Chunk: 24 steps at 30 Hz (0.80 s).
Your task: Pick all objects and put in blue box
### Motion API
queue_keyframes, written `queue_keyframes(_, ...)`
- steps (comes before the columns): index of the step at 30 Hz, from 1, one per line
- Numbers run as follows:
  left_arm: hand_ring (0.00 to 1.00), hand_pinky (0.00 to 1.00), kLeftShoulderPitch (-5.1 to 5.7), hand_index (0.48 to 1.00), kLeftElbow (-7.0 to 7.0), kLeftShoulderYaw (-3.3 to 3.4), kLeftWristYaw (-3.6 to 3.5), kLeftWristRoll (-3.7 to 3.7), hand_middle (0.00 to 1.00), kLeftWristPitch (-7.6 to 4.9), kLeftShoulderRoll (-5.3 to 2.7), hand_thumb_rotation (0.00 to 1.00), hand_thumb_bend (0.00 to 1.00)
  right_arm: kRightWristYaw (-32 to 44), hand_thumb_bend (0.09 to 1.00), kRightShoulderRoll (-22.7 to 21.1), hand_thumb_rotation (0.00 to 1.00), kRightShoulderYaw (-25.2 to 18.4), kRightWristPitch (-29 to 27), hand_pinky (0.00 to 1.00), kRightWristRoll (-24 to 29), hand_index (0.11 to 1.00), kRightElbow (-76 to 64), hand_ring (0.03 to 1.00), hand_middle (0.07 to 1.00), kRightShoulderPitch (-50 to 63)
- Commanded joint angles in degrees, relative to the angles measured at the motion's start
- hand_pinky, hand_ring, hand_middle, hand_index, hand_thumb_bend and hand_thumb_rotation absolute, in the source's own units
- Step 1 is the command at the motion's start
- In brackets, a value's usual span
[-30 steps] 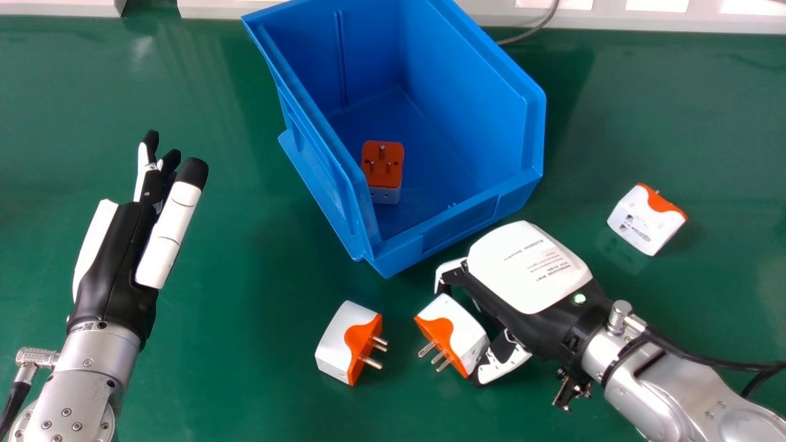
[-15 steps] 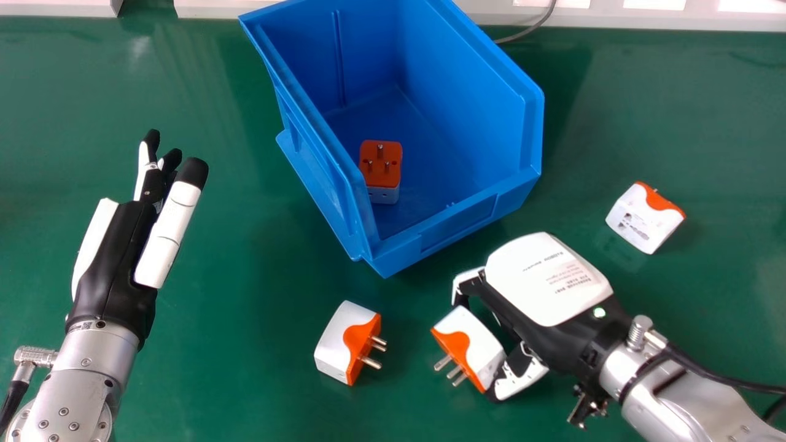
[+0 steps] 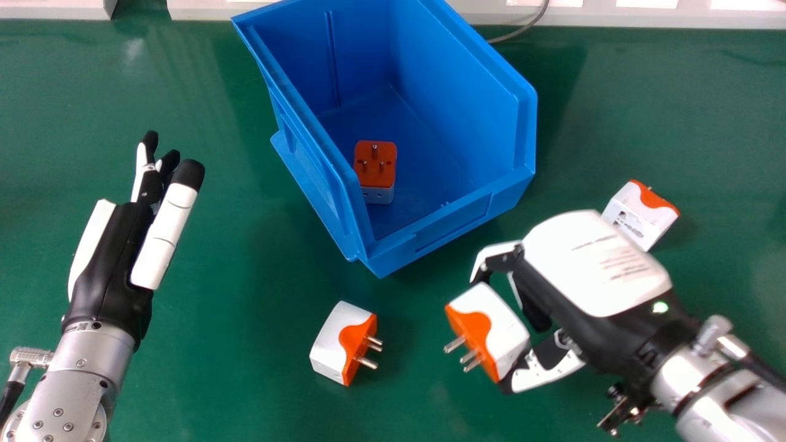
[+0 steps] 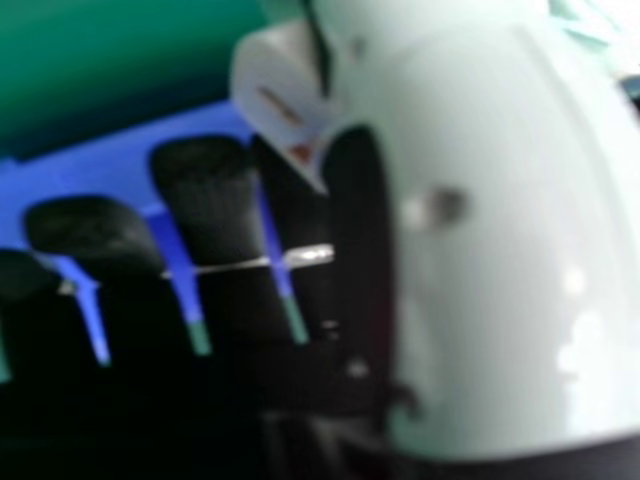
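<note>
The right hand (image 3: 592, 264) has its fingers and thumb curled round the held adapter (image 3: 491, 328) — a white and orange piece with 3 prongs facing the robot's left — on the near side of the blue box (image 3: 451, 224), outside it. In the right hand view, part of a white piece shows between the thumb and the nearest fingertip, with the box's blue beyond the fingers. The left hand (image 3: 120, 258) is open, its fingers extended, over the left part of the green table (image 3: 233, 374). There are 3 other adapters: 1 boxed adapter (image 3: 375, 166) sits inside, orange face with prongs up; 1 loose adapter (image 3: 344, 344) lies between the 2 hands, apart from both; and 1 far-right adapter (image 3: 642, 215) lies beyond the right hand, partly hidden by it
</note>
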Motion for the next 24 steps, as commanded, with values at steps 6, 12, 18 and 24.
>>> queue_keyframes(6,1.00,1.00,-0.76,1.000,-0.09,0.49,-0.11,-0.64,1.00,-1.03,1.08,1.00,0.79,1.04,0.496,3.52,0.14,-4.92,3.10,0.05,0.33,0.471,-8.07,0.098,0.167,-3.04)
queue_keyframes(12,1.00,1.00,-0.78,1.000,-0.30,0.50,-0.03,-0.75,1.00,-0.53,1.05,1.00,0.79,-2.01,0.496,5.02,0.14,-4.96,1.79,0.03,-1.96,0.472,-5.45,0.080,0.134,-11.21)
queue_keyframes(18,1.00,1.00,-0.74,1.000,-0.38,0.42,-0.04,-0.73,1.00,-0.24,1.00,1.00,0.79,-3.42,0.495,7.31,0.14,-3.19,2.33,0.03,-4.79,0.470,0.80,0.071,0.118,-21.32)
queue_keyframes(24,1.00,1.00,-0.90,1.000,-0.64,0.40,-0.13,-0.78,1.00,0.53,1.08,1.00,0.79,-4.70,0.496,9.90,0.14,-0.72,3.17,0.02,-6.85,0.469,10.06,0.069,0.118,-30.88)
